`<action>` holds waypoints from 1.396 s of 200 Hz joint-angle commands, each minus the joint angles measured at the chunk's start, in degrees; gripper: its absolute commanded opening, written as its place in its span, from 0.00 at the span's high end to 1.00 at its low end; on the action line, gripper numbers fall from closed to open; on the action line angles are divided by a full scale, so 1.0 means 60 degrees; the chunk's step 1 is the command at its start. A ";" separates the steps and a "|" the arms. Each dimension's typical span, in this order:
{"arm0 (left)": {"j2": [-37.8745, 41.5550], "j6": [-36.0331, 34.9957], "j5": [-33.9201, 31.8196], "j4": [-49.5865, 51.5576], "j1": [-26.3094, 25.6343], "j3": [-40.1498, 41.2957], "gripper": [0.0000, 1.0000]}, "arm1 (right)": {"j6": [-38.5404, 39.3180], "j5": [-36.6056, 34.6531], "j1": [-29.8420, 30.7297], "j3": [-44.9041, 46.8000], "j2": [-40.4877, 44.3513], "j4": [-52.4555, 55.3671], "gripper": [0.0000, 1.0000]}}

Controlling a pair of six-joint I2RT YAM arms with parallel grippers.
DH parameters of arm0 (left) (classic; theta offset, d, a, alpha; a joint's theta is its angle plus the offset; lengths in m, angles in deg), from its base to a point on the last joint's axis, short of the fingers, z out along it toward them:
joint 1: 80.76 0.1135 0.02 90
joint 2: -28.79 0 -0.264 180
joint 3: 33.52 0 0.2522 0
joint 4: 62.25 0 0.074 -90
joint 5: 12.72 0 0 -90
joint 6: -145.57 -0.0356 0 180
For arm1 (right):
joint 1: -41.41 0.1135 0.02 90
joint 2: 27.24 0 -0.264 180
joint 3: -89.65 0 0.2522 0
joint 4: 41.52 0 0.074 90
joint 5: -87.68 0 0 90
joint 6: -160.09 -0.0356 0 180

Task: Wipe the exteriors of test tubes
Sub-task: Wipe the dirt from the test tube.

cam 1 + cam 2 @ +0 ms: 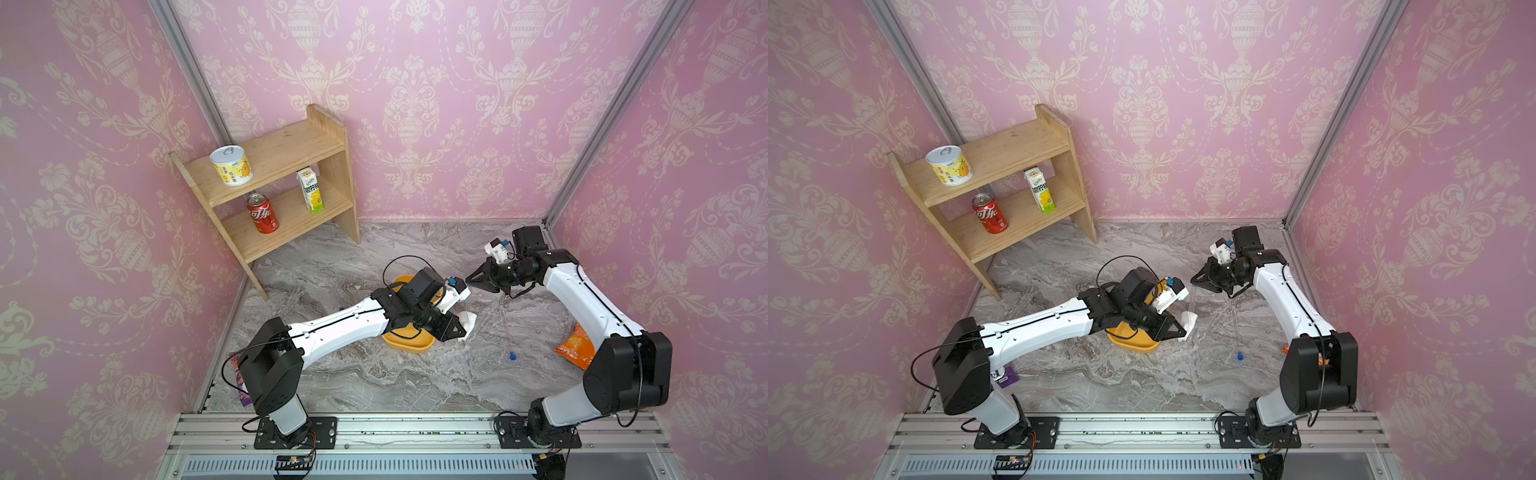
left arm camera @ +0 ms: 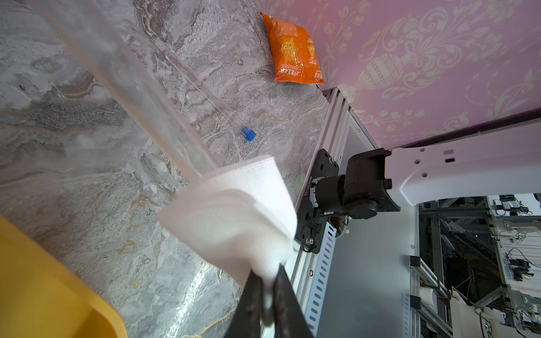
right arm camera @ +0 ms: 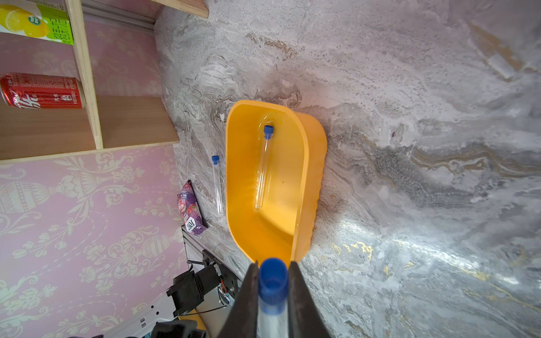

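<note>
Right gripper [image 3: 273, 264] has its 2 black tapered jaws pressed onto the blue-capped end of the held test tube [image 3: 270, 310], a clear, round, slender shaft. Left gripper [image 2: 267, 273] pinches a white wipe [image 2: 234, 210], a soft, finely woven sheet folded into a loose cone. The tube's other end runs slantwise into that fold, so the tube spans the gap between both arms above the table.

Under them lies the tabletop [image 1: 374, 374], grey marble-patterned, veined and glossy. At its far left corner stands a shelf [image 1: 282, 158] of pale wood with 2 flat boards. A yellow tray [image 3: 316, 175] of smooth plastic, oblong with rounded corners, sits mid-table, partly under the left arm.

An orange packet [image 2: 295, 52] of crinkled foil lies flat by the right arm, and a purple packet [image 3: 190, 207] lies near the left arm's base. A squat tin [image 1: 230, 165] with a yellow label stands on the upper board. A red can [image 1: 260, 214] and a white-green carton [image 1: 310, 190] stand on the lower.

3 more test tubes, each clear with a small blue cap, lie flat:
- The tray tube [image 3: 263, 166] rests inside the tray.
- The side tube [image 3: 217, 187] lies on the marble just beside the tray's wall, between tray and purple packet.
- The loose tube [image 2: 205, 87] lies on the marble between the tray and the orange packet.
</note>
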 commanded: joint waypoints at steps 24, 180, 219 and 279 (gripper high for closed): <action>0.0380 0.0155 -0.0258 0.0013 -0.0128 0.0153 0.88 | 0.0259 -0.0019 -0.0094 -0.0341 -0.0036 0.0109 0.91; -0.0544 -0.0534 -0.0347 0.0783 0.0182 -0.1295 0.88 | 0.0341 0.0230 -0.0093 -0.0087 0.0528 0.0458 0.90; -0.0758 -0.0634 -0.0342 0.0853 0.0297 -0.1597 0.88 | 0.0427 0.0306 -0.0093 -0.0088 0.0664 0.0658 0.90; -0.0964 -0.0740 -0.0284 0.0955 0.0517 -0.1992 0.88 | 0.0474 0.0350 -0.0086 0.0057 0.0804 0.0725 0.91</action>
